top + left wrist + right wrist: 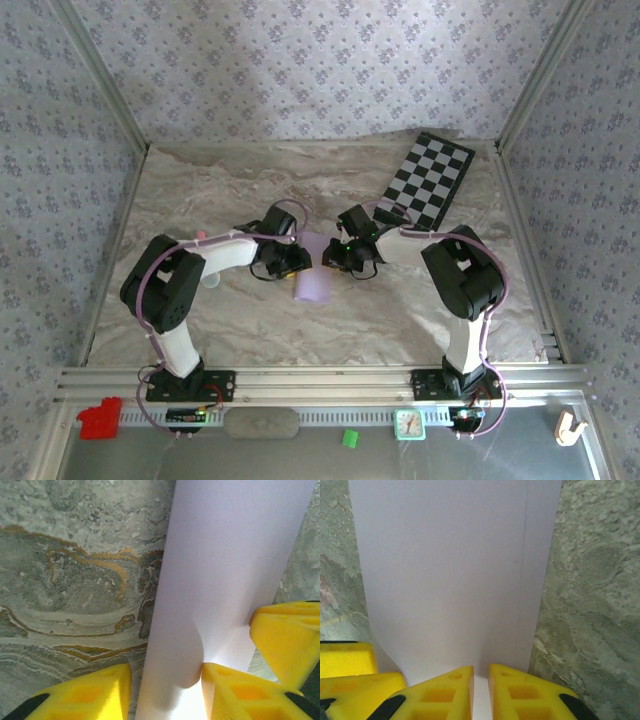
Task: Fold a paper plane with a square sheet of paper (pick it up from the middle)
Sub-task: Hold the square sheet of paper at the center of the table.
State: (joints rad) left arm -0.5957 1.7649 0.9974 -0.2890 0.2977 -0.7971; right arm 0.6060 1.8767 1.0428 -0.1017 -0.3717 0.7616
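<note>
the lilac sheet of paper (pixel 312 280), folded to a narrow strip, was at the middle of the marbled table (pixel 220 190), between the two arms. the right gripper (pixel 480 690) had pinched its near edge, fingers almost together. the left gripper (pixel 166 680) stood moderately wide around the strip, one finger (pixel 235 692) touching it, the other just clear. a chequered board (pixel 428 178) lay well apart, far right.

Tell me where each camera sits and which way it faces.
Top external: above, behind the arm bases, looking down on the table, both arms, left pincer, right pincer.
Left wrist: on the left arm, facing past its fingers onto the lilac paper.
Right wrist: on the right arm, facing likewise past its fingers.
Both wrist views share the lilac paper and table.
</note>
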